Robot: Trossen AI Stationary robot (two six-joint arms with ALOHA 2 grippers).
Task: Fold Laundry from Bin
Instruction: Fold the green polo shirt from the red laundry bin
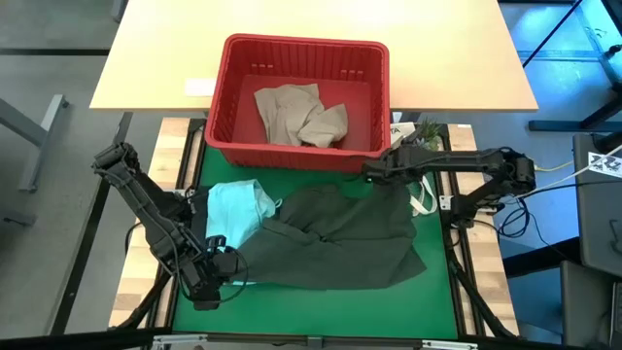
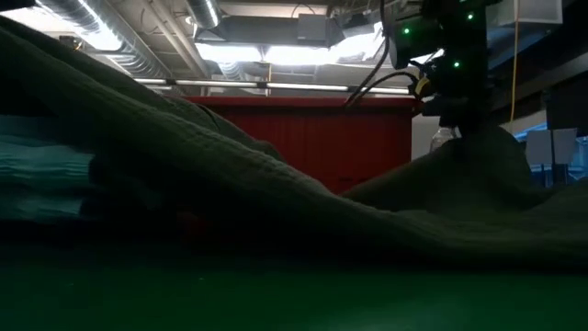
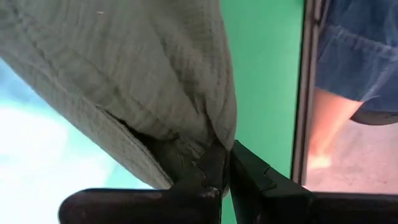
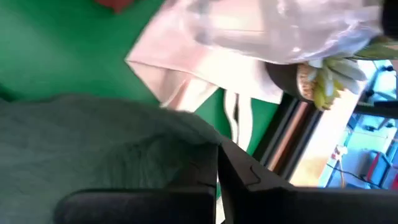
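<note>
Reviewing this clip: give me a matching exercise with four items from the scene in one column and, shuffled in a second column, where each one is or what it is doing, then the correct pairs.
Column one:
1. beige-tan garment
2. light teal garment
3. left gripper
4. right gripper

Column two:
A. shut on the olive garment's near-left corner
B. lying crumpled inside the red bin
C. shut on the olive garment's far edge, beside the bin's front wall
D. on the green mat, partly tucked under the olive garment's left side

Pairs: 1-B, 2-D, 3-A, 4-C
</note>
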